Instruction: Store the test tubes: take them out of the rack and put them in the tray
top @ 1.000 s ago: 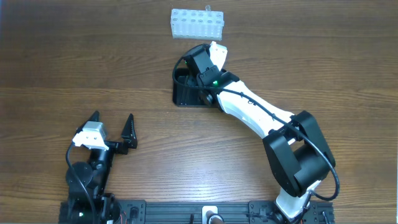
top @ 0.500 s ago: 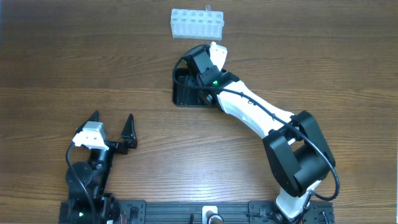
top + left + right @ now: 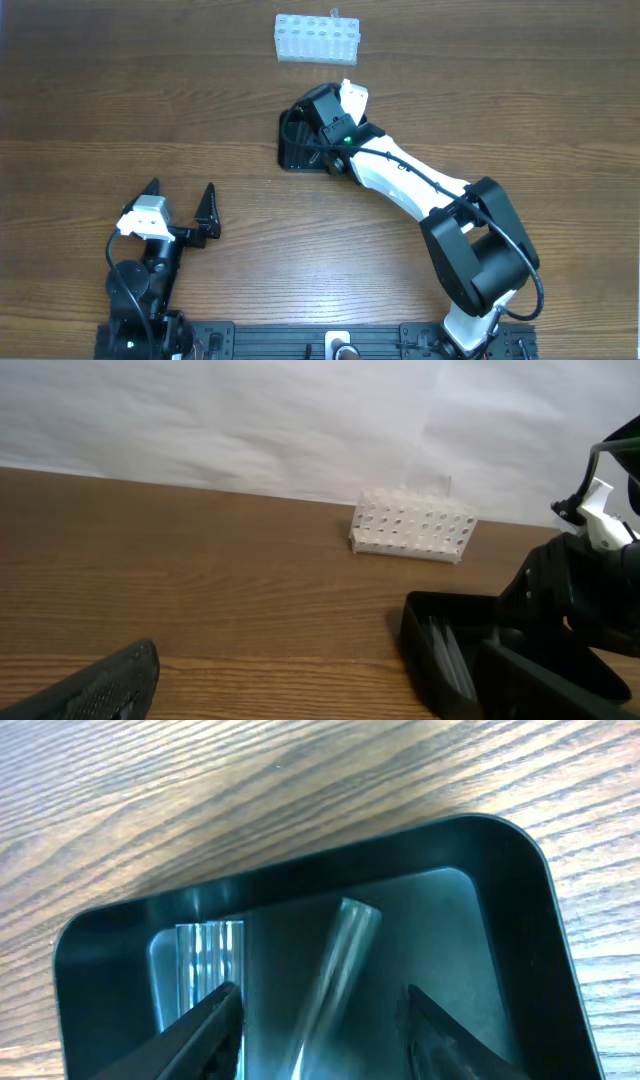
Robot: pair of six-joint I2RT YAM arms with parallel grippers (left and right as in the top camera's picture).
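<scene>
Brown wood-grain bench point(image 3: 120, 100) is carrying the whole setup.

White-and-black right arm point(image 3: 410, 185) is stretching from its base at the near edge diagonally to mid-bench, with its wrist sitting over the tray. Black left arm point(image 3: 145, 270) is sitting folded close to its own base, well apart from the tray and the rack.

White perforated plastic rack point(image 3: 316, 38) is standing at the far side of the bench. It's near the tray but not touching it, and bare wood is showing between them.

Black rounded-corner plastic tray point(image 3: 290, 152) is sitting mid-bench, on the near side of the rack and partly covered from above by the right wrist.

Left tool point(image 3: 181, 205) is pointing toward the far side with its fingers spread wide and nothing between them. It's not touching the wood.

Right tool point(image 3: 320, 1020) is hanging low inside the tray's outline with its fingers spread apart, gripping nothing.

Clear glass test tube point(image 3: 338, 960) is lying slantwise on the tray floor between those two fingers, touching neither as far as I can see.

A small batch of clear tubes point(image 3: 205, 960) is lying side by side along one side of the tray floor, just beside one right-tool finger. The exact count isn't readable.

Single upright tube point(image 3: 335, 12) is standing in a back-row hole of the rack, its top poking above it. The other holes are looking empty from above.
</scene>
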